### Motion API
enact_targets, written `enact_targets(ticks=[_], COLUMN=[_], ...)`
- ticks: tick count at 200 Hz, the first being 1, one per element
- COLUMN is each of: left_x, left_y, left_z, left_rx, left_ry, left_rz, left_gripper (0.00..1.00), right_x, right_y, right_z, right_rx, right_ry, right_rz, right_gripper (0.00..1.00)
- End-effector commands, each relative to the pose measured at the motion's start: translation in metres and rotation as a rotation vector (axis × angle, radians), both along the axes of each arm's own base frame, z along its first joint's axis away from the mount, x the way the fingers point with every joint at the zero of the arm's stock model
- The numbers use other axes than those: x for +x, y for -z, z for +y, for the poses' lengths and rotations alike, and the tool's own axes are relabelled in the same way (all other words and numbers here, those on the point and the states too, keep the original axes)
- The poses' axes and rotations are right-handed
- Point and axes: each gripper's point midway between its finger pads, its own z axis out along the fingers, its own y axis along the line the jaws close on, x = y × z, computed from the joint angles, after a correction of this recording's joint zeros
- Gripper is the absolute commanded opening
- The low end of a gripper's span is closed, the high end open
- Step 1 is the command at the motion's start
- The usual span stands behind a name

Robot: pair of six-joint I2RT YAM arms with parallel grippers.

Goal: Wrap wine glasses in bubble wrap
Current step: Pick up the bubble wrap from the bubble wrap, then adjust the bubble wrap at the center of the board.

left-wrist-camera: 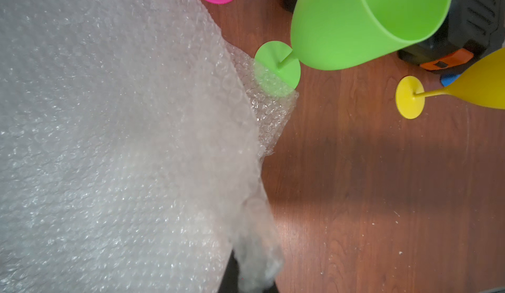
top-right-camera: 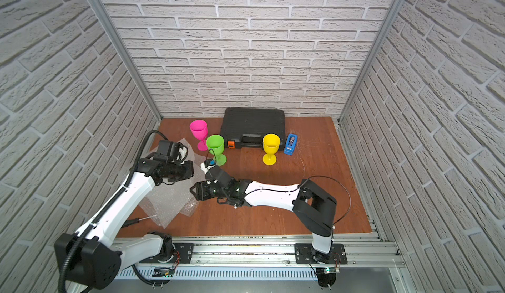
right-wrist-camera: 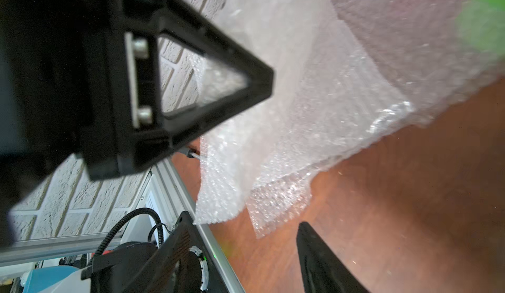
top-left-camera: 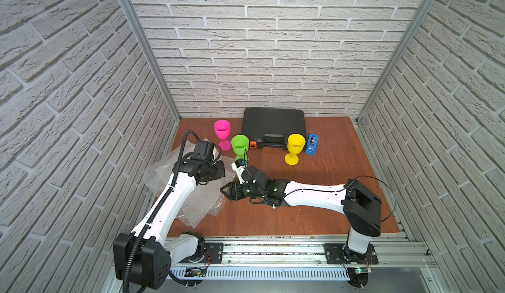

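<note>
Far left: bubble wrap (top-left-camera: 203,205), loose stack on worktop (top-left-camera: 322,209); light, limp, slick, so pinch edge or corner. Left tool (left-wrist-camera: 246,275): clamped on 1 sheet's edge, sheet raised. Right tool (top-left-camera: 225,191): fingers apart, empty, just beside stack. Pink glass (top-left-camera: 222,130), green glass (top-left-camera: 240,144), yellow glass (top-left-camera: 296,142): 3 upright, unwrapped; judged light, rigid, tippy; take by bowl, not stem.

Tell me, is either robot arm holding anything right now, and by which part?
The left tool pinches a bubble wrap sheet by its edge. The right tool is open and holds nothing.
</note>
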Motion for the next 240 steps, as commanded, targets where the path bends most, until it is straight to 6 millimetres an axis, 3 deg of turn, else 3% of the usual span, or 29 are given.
enact_targets(ticks=[1, 15, 19, 32, 74, 83, 101, 104, 110, 128, 152, 190, 240], left_x=[0.003, 0.004, 0.004, 0.005, 0.008, 0.009, 0.011, 0.011, 0.012, 0.014, 0.018, 0.020, 0.016], left_y=[-0.005, -0.006, -0.006, -0.008, -0.010, -0.012, -0.025, -0.028, -0.033, -0.048, -0.054, -0.032, 0.000], left_z=[-0.002, 0.001, 0.002, 0.003, 0.006, 0.006, 0.006, 0.006, 0.008, 0.013, 0.013, 0.012, -0.001], left_rx=[-0.051, -0.055, -0.058, -0.069, -0.088, -0.092, -0.095, -0.095, -0.089, -0.069, -0.062, -0.041, -0.047], left_ry=[-0.012, -0.024, -0.028, -0.038, -0.058, -0.058, -0.060, -0.059, -0.063, -0.076, -0.075, -0.066, -0.030], left_rz=[-0.028, -0.038, -0.038, -0.049, -0.062, -0.066, -0.098, -0.106, -0.120, -0.158, -0.173, -0.115, -0.045], left_gripper=[0.07, 0.07, 0.07, 0.07, 0.11, 0.17, 0.42, 0.47, 0.55, 0.68, 0.73, 0.74, 0.73], right_x=[0.012, 0.022, 0.025, 0.031, 0.038, 0.035, 0.034, 0.033, 0.031, 0.025, 0.010, -0.016, -0.027], right_y=[-0.007, -0.002, 0.014, 0.022, 0.025, 0.020, 0.019, 0.006, 0.002, 0.000, 0.008, 0.031, 0.036], right_z=[0.021, 0.022, 0.023, 0.022, 0.018, 0.020, 0.008, 0.004, -0.003, -0.029, -0.070, -0.164, -0.281], right_rx=[0.041, 0.030, 0.004, 0.000, -0.023, -0.015, -0.058, -0.043, -0.049, -0.088, -0.167, -0.301, -0.514], right_ry=[0.037, 0.087, 0.103, 0.138, 0.168, 0.135, 0.116, 0.110, 0.098, 0.034, -0.103, -0.152, -0.062], right_rz=[-0.056, -0.059, -0.052, -0.054, -0.071, -0.087, -0.067, -0.072, -0.065, -0.025, 0.117, 0.306, 0.398], right_gripper=[0.63, 0.61, 0.60, 0.57, 0.23, 0.15, 0.05, 0.03, 0.02, 0.02, 0.02, 0.02, 0.03])
